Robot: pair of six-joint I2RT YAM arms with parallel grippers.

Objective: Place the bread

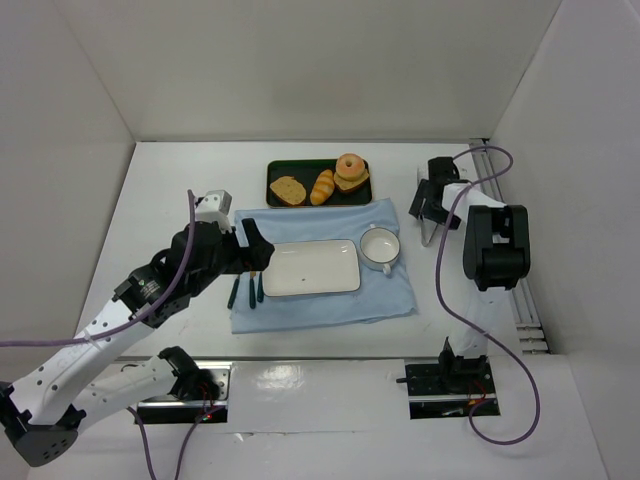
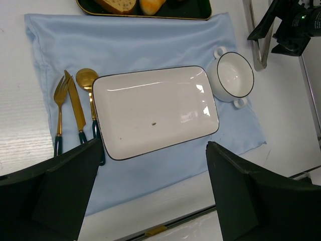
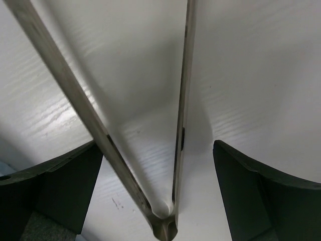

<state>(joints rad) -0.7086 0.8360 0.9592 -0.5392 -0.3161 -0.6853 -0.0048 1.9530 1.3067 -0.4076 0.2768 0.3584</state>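
- We judged the ring bun [image 1: 350, 166] light, soft, slick-glazed; best gripped gently across its outer crust.
- Left gripper [image 2: 153, 146] fingers were spread, empty; right gripper [image 3: 156, 145] straddled the tongs [image 3: 183, 90], fingers released.

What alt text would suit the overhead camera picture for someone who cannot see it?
A blue cloth holds an empty white plate, a bowl and cutlery, flanked by the left arm and right arm. Behind it, a dark tray carries toast, a roll and the ring-shaped bread.

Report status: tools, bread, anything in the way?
Left tool open, over cutlery beside plate. Right tool open, straddling tongs. Bread on tray, atop toast, ungrasped. Nothing blocking seen.
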